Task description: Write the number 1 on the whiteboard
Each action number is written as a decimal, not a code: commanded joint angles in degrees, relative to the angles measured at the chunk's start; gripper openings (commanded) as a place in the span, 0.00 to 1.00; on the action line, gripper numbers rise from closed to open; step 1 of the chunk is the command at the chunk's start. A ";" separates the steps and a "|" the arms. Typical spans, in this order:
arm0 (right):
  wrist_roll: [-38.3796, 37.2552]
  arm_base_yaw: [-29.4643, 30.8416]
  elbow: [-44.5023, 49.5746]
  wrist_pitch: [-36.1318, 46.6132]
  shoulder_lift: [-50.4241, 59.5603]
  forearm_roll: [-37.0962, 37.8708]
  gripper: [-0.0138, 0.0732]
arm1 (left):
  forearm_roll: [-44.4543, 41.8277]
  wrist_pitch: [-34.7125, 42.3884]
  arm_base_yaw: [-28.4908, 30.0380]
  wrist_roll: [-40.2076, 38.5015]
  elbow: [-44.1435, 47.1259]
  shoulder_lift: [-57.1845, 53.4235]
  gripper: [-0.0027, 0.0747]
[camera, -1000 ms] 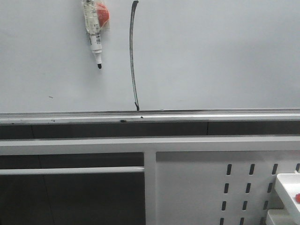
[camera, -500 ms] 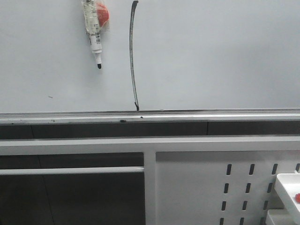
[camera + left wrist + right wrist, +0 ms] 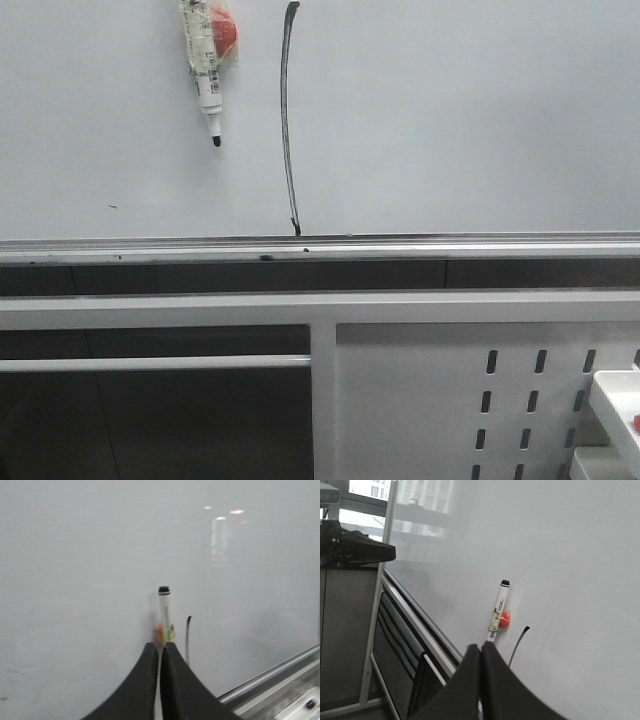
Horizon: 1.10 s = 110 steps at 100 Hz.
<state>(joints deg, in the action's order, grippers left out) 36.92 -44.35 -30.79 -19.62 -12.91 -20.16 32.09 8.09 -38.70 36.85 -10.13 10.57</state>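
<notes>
Nearest the cameras, the left gripper (image 3: 160,650) is showing its two dark fingers (image 3: 142,680) pressed together with nothing between them, and the right gripper (image 3: 481,652) is showing the same: fingers (image 3: 465,685) closed and empty. Both are hanging apart from the board, judged to be clear of it because the writing appears finished.

Below and in front of the board, a white perforated panel (image 3: 430,400) is forming part of the supporting frame; no tabletop is appearing in any view. A silver rail (image 3: 400,247) is running along the board's lower edge.

On the whiteboard (image 3: 470,120), the number 1 (image 3: 290,120) is standing as a long, slightly bowed black stroke, hooked at the top and ending just above the rail. Just beside it, toward the robot's left, the marker pen (image 3: 205,65) is hanging tip down against the board by a red blob (image 3: 226,32), probably a magnetic holder keeping it parked.
</notes>
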 commanded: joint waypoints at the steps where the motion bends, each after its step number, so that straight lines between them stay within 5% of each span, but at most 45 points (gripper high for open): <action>1: -0.14 0.25 -1.27 4.31 -0.58 -0.43 0.09 | -8.49 3.14 4.74 -3.86 2.24 -2.16 0.01; 19: -0.14 0.25 -1.27 4.31 -0.58 -0.43 0.09 | -24.64 0.14 16.65 -27.88 9.15 -9.23 0.01; 29: -0.14 0.25 -1.27 4.31 -0.58 -0.43 0.09 | -26.49 -5.12 21.50 -35.05 11.10 -11.48 0.01; 66: -0.14 0.25 -1.27 4.31 -0.58 -0.43 0.09 | -23.90 -25.77 25.22 -35.37 12.34 -12.16 0.01; 110: -0.14 0.25 -1.27 4.31 -0.58 -0.43 0.09 | -23.31 -25.88 25.22 -35.66 12.34 -12.16 0.01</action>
<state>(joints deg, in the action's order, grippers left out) 36.92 -44.35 -30.79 -19.62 -12.91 -20.16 8.02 -19.91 -13.60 1.81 0.19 -0.34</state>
